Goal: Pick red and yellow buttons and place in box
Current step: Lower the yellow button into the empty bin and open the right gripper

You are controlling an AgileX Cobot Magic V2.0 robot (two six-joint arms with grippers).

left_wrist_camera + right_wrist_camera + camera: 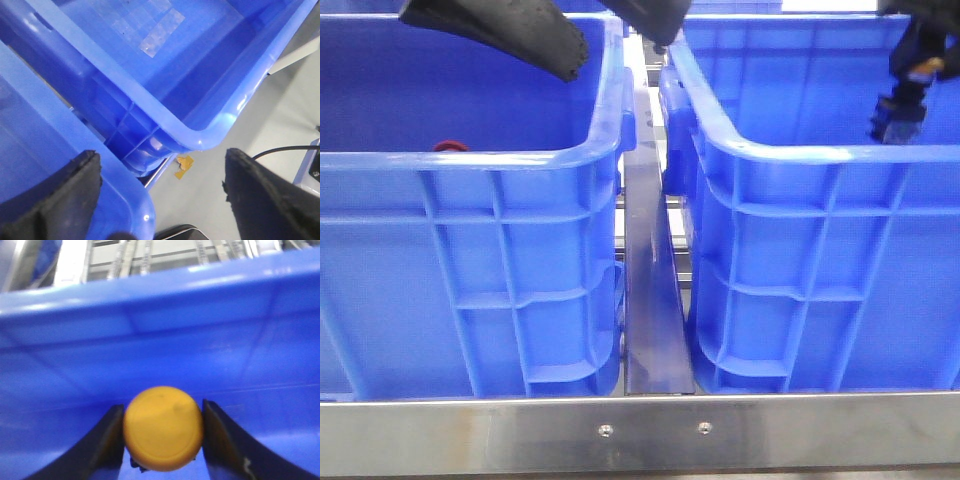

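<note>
Holding round orange-yellow push button: right gripper jaws clamped, close to deep blue plastic crate's wall.
Left gripper jaws apart, above the crates' adjoining rims.

Industrial workcell — blue crates, steel frame, roller conveyor

A brushed metal rail runs across the near edge of the surface, with two small screws set in it near the middle. A narrow metal divider bar runs away from the rail into the scene. Below the left pincer lies a pale grey floor; on it sits a small scrap of orange tape, and a thin black cable crosses it. Beyond the right pincer, pale metal slats stand in bright, even light.
</note>
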